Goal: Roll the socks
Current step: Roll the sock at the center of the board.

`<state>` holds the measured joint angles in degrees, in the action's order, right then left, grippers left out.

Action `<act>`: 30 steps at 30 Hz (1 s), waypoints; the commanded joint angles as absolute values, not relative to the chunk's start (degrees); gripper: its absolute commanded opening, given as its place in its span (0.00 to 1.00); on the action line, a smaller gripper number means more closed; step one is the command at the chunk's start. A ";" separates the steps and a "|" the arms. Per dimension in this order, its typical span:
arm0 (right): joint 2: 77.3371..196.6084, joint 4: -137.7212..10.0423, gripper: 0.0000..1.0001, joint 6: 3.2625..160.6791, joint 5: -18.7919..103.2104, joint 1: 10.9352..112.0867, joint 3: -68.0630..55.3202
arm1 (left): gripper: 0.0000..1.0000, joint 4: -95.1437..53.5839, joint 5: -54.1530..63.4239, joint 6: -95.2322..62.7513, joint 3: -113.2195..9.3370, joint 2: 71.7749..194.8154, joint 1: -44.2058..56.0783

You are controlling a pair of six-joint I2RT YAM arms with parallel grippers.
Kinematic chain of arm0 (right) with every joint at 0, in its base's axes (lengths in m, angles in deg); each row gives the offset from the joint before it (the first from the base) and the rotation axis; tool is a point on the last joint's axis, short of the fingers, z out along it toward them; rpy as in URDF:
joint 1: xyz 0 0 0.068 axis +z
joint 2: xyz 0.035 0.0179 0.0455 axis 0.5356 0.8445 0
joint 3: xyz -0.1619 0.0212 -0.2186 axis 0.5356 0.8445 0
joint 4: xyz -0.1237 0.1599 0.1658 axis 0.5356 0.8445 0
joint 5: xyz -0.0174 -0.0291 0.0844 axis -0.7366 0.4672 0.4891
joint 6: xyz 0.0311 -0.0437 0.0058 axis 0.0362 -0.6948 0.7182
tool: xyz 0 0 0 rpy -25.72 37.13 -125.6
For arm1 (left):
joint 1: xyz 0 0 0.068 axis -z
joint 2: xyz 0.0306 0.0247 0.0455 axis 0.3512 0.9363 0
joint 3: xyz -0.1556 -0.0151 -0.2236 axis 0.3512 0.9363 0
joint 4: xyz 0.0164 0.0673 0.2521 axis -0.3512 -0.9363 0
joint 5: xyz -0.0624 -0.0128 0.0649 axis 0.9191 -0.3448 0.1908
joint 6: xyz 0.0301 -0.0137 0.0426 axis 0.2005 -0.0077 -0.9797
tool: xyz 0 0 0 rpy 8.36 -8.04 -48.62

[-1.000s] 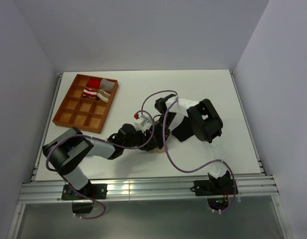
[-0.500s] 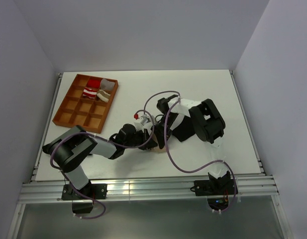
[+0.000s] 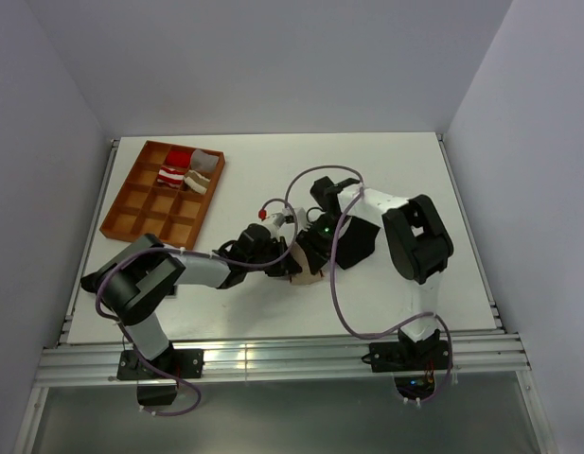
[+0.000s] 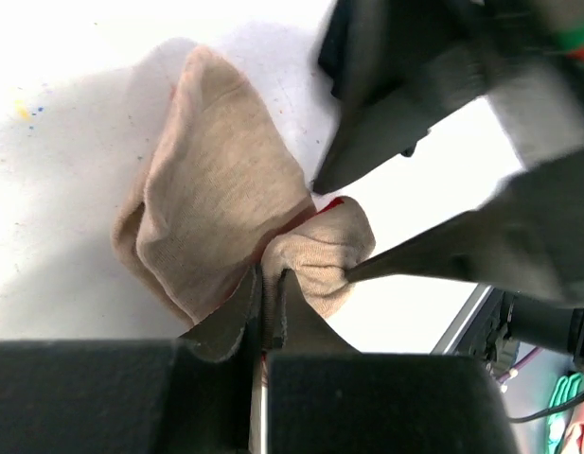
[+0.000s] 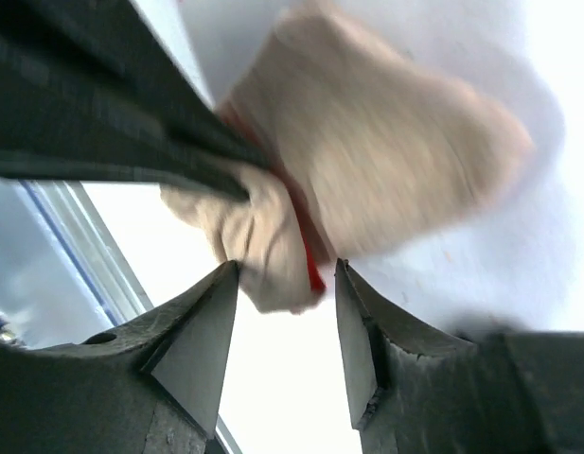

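Observation:
The beige sock [image 4: 216, 189] lies bunched on the white table, with a thin red edge showing at its fold [image 5: 310, 248]. In the top view it is a small beige patch [image 3: 301, 272] between the two arms. My left gripper [image 4: 270, 274] is shut on a fold of the beige sock, pinching the cloth between its pads. My right gripper [image 5: 286, 270] stands open, its fingertips on either side of the sock's hanging end without pressing it. From above, the left gripper [image 3: 278, 255] and right gripper [image 3: 310, 248] meet over the sock.
An orange compartment tray [image 3: 140, 213] sits at the back left, with red-and-white striped bundles [image 3: 176, 170] in its far cells. The right arm's cable [image 3: 334, 303] loops over the table near the front rail [image 3: 292, 359].
My left gripper has closed onto the sock's fold. My right gripper has opened and released the cloth, and the right arm's elbow has swung to the right.

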<state>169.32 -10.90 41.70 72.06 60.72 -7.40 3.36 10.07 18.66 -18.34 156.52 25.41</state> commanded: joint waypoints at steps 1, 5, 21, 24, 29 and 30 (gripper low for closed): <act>163.74 -14.16 0.53 39.83 70.60 59.37 -6.15 | 0.00 -5.65 7.19 19.29 -18.97 158.08 25.58; 159.71 -13.98 0.54 39.21 71.04 57.52 -4.75 | 0.00 -7.15 6.92 19.73 -19.41 158.61 25.49; 142.12 -28.91 0.55 30.43 68.15 58.39 11.85 | 0.00 -2.32 12.54 23.07 -12.29 157.64 23.83; 139.31 -30.77 0.56 28.93 68.23 60.41 14.23 | 0.00 -1.70 18.51 21.67 -11.94 158.87 21.81; 136.75 -31.56 0.57 27.52 67.88 64.10 16.87 | 0.00 -3.72 24.58 19.29 -13.26 161.51 20.13; 136.40 -32.26 0.58 27.35 67.53 64.90 17.31 | 0.00 -3.90 25.98 19.03 -13.43 162.03 20.04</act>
